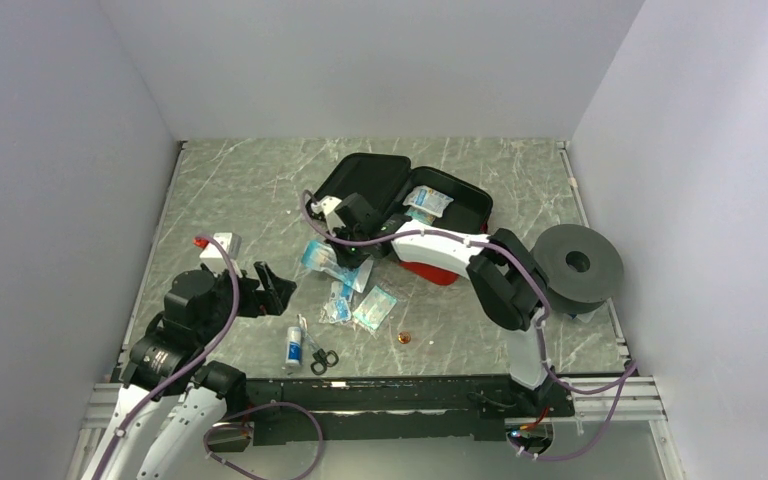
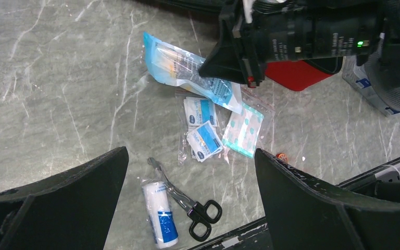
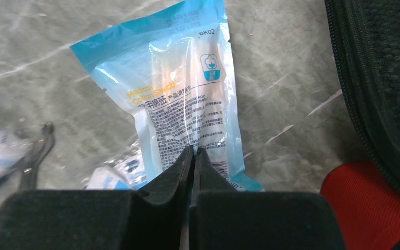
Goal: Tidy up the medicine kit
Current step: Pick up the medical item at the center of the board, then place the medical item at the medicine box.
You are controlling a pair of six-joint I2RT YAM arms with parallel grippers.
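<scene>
Right fingers [image 3: 177, 172] pinch the blue plastic swab packet [image 3: 177, 88], bound, I'd say, for the red soft-shell medicine kit [image 3: 370, 203]; left fingers [image 2: 73, 198] gape wide.

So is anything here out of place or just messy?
Yes: the medicine kit lies open, yet many supplies are strewn on the table beside it: plaster packets, scissors and a bandage roll. The right tool pinches a cotton swab packet. A small orange bit lies alone nearer the front.
</scene>
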